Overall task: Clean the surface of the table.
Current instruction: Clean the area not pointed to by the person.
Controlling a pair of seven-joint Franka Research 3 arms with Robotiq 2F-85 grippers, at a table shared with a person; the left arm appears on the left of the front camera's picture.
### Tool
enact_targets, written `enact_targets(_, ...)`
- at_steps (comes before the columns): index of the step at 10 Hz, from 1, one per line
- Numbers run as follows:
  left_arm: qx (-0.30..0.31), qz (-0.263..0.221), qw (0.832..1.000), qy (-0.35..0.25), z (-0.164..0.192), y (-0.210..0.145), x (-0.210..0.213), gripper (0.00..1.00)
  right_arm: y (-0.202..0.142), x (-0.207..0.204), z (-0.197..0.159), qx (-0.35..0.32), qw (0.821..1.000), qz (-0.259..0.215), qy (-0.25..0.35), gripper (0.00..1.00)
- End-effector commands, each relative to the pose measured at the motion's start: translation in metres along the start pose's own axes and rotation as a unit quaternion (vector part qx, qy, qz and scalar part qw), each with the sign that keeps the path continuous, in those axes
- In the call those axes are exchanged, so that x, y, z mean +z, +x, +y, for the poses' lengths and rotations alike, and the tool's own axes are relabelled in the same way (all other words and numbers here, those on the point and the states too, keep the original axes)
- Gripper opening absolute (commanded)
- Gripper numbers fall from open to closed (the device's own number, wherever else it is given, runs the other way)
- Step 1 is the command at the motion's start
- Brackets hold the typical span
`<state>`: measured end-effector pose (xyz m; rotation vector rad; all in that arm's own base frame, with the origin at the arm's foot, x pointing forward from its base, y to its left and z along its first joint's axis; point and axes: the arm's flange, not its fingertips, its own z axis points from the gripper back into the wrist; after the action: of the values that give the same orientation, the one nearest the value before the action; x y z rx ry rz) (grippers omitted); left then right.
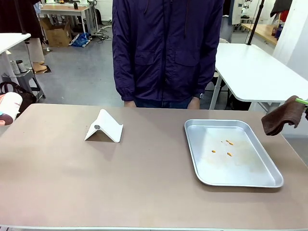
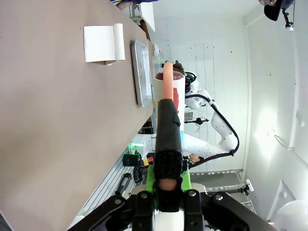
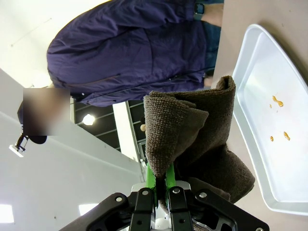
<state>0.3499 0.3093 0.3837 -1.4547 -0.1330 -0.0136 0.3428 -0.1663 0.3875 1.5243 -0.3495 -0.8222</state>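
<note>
The beige-brown table (image 1: 144, 178) stretches across the front view. At its right edge my right gripper (image 1: 301, 101) is shut on a folded brown cloth (image 1: 281, 118), held in the air beside the silver tray (image 1: 193, 154). In the right wrist view the cloth (image 3: 192, 134) bunches over the green-padded fingers (image 3: 155, 179), above the tray (image 3: 269, 72) and the table (image 3: 284, 14). At the far left a white bottle (image 1: 8, 108) with a pink part hovers off the table's corner. My left gripper (image 2: 168, 110) is shut on that bottle (image 2: 169, 86).
Orange specks (image 1: 228, 143) dot the tray's floor. A white folded stand (image 1: 105, 127) sits left of the middle. A person in a dark purple jacket (image 1: 168, 48) stands at the far edge. A white-topped table (image 1: 255, 72) stands behind on the right.
</note>
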Motion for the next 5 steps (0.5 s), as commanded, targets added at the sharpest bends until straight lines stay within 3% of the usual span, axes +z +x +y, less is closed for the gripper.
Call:
enact_targets(1,-0.001,-0.005,1.0,-0.005,-0.006,-0.002,0.0,0.22,-0.002,0.003,0.003,0.004,1.0,0.008,0.003,0.05)
enact_targets(3,-0.001,-0.005,1.0,-0.005,-0.006,-0.002,0.0,0.22,-0.006,0.001,0.008,0.013,1.0,0.01,-0.018,0.08)
enact_targets(5,-0.001,-0.005,1.0,-0.005,-0.006,-0.002,0.0,0.22,-0.017,-0.026,0.027,0.075,0.992,0.023,-0.098,0.08)
